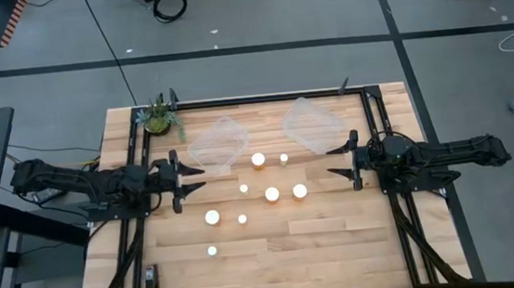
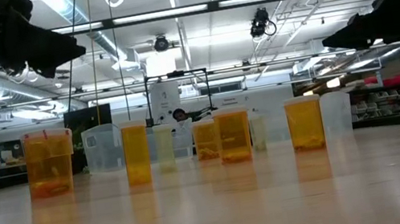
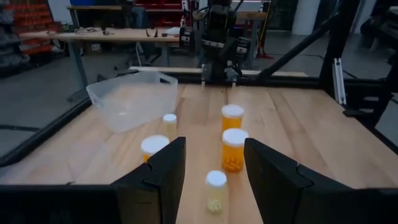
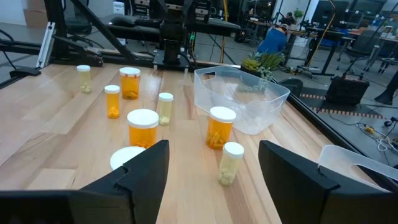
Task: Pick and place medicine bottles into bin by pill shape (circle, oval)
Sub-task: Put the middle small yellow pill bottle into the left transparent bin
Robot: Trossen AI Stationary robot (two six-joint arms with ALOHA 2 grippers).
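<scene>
Several small white-capped medicine bottles stand upright on their bases on the wooden table: wider orange ones (image 1: 272,195) (image 1: 299,192) (image 1: 258,160) (image 1: 212,217) and smaller pale ones (image 1: 283,158) (image 1: 243,189) (image 1: 242,219) (image 1: 212,251). My left gripper (image 1: 190,180) is open and empty at the group's left, above the table. In its wrist view (image 3: 214,155) a small pale bottle (image 3: 216,190) and an orange bottle (image 3: 234,149) stand ahead of it. My right gripper (image 1: 338,160) is open and empty at the group's right. Its wrist view (image 4: 214,162) shows an orange bottle (image 4: 143,127) and a pale one (image 4: 231,163) close ahead.
Two clear plastic bins (image 1: 217,145) (image 1: 312,125) sit at the table's far side, behind the bottles. A small potted plant (image 1: 159,117) stands at the far left corner. A black frame (image 1: 262,98) runs along the table's edges. Bare wood lies toward the near edge.
</scene>
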